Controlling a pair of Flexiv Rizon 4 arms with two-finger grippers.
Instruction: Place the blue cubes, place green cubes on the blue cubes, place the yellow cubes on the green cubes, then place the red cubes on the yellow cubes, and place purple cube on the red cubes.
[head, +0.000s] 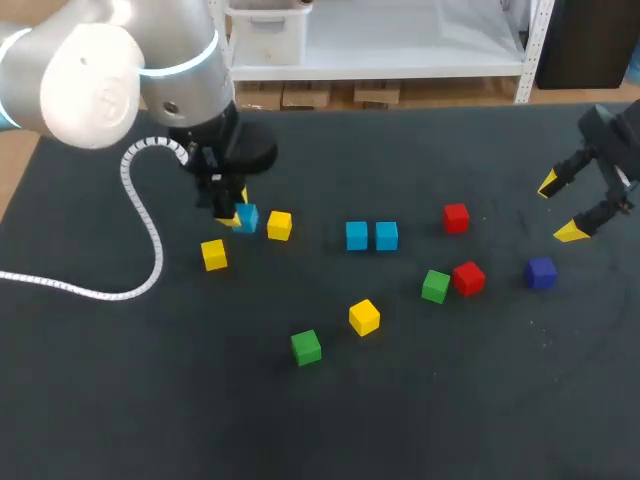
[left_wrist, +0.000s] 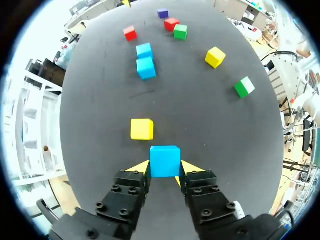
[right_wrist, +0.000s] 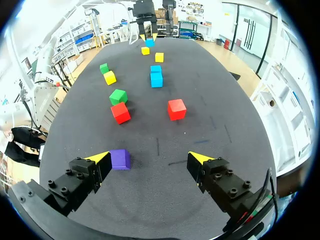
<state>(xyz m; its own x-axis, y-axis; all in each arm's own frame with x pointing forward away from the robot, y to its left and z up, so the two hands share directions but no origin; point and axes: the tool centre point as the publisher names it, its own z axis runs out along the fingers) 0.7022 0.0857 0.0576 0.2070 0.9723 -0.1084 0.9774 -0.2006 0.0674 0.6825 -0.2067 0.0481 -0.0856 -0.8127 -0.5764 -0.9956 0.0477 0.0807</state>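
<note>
My left gripper (head: 238, 214) is shut on a blue cube (head: 246, 217), which sits between both yellow tips in the left wrist view (left_wrist: 165, 161). Just ahead of it lies a yellow cube (left_wrist: 142, 129). Two more blue cubes (head: 357, 236) (head: 387, 235) stand side by side at mid-table. Two green cubes (head: 435, 286) (head: 306, 347), two red cubes (head: 456, 217) (head: 468, 278) and two other yellow cubes (head: 214, 254) (head: 364, 317) lie loose. My right gripper (head: 562, 208) hangs open at the right, with the purple cube (right_wrist: 120, 159) beside one fingertip (right_wrist: 100, 158), apart from it.
A white ribbed cable (head: 140, 210) loops from the left arm across the left part of the dark table (head: 150, 400). The table's far edge (head: 400, 108) runs behind the cubes.
</note>
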